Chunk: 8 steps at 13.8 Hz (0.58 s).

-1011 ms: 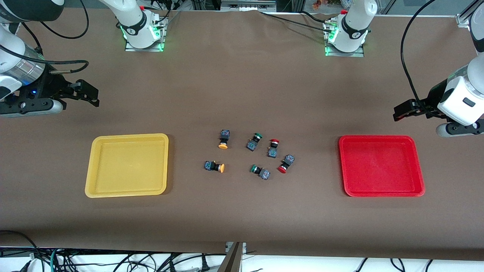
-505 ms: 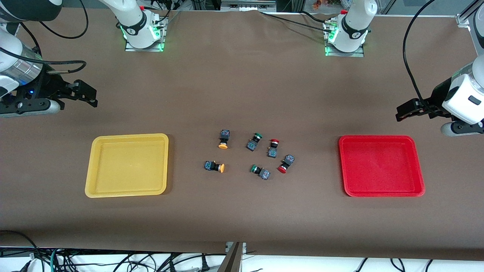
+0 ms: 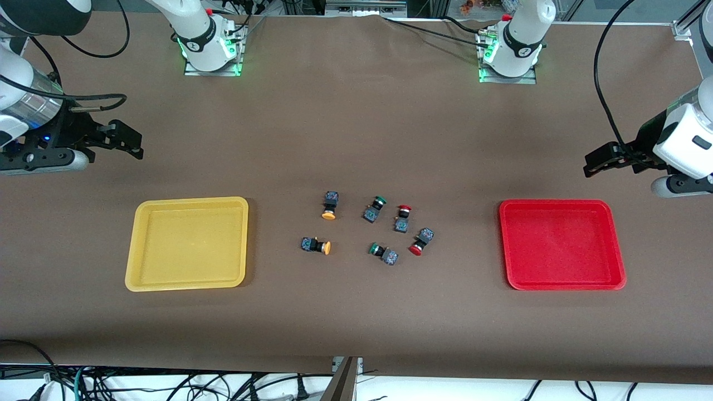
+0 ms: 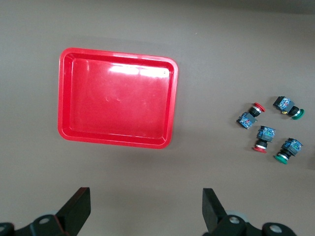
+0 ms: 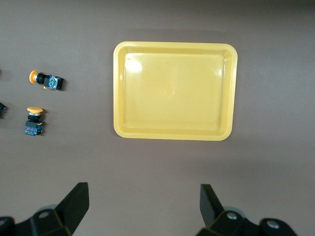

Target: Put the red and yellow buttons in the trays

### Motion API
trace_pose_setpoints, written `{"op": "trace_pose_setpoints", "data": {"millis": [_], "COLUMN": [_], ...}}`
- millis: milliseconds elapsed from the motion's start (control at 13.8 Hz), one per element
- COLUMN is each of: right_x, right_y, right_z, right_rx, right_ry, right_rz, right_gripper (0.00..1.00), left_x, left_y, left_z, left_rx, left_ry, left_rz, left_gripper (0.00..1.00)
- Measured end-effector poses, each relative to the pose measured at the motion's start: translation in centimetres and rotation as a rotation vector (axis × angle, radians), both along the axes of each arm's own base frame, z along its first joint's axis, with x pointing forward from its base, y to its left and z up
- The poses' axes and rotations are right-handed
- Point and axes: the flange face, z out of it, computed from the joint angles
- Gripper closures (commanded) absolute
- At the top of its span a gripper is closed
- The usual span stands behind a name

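Two yellow buttons (image 3: 330, 205) (image 3: 316, 245) and two red buttons (image 3: 403, 218) (image 3: 421, 241) lie loose at mid-table between the trays. The yellow tray (image 3: 189, 245) sits toward the right arm's end and the red tray (image 3: 561, 245) toward the left arm's end, both with nothing in them. My left gripper (image 3: 593, 166) hangs open over bare table by the red tray (image 4: 118, 98); its wrist view also shows the red buttons (image 4: 250, 114). My right gripper (image 3: 133, 146) hangs open over bare table by the yellow tray (image 5: 175, 91), with the yellow buttons (image 5: 47, 80) in its wrist view.
Two green-capped buttons (image 3: 375, 208) (image 3: 383, 253) lie among the red and yellow ones. The arm bases (image 3: 209, 50) (image 3: 509, 55) stand along the table edge farthest from the front camera. Brown table surface surrounds both trays.
Both grippers have stayed almost in place. The buttons and trays have not moved.
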Motion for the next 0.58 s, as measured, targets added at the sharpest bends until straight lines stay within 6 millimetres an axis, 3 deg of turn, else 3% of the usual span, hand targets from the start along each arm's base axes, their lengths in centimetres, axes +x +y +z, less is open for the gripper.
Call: {"op": "trace_pose_setpoints", "data": {"millis": [289, 433, 578], "right_x": [0.6, 1.5, 2.3], "right_y": [0.5, 2.2, 5.2], "right_z": [-1.9, -5.4, -10.0], "right_rx": [-0.006, -0.015, -0.011], "right_ry": [0.033, 0.089, 0.158], "right_rz": [0.043, 0.101, 0.139], "right_gripper": [0.0, 0.0, 0.0], "left_x": [-0.7, -1.2, -1.2], "left_y": [-0.1, -0.2, -0.2], "left_z": [0.5, 0.5, 0.3], "left_rx": [0.002, -0.001, 0.0], "left_ry": [0.001, 0.005, 0.011], "left_rz": [0.004, 0.016, 0.019], "left_gripper": [0.0, 0.0, 0.0]}}
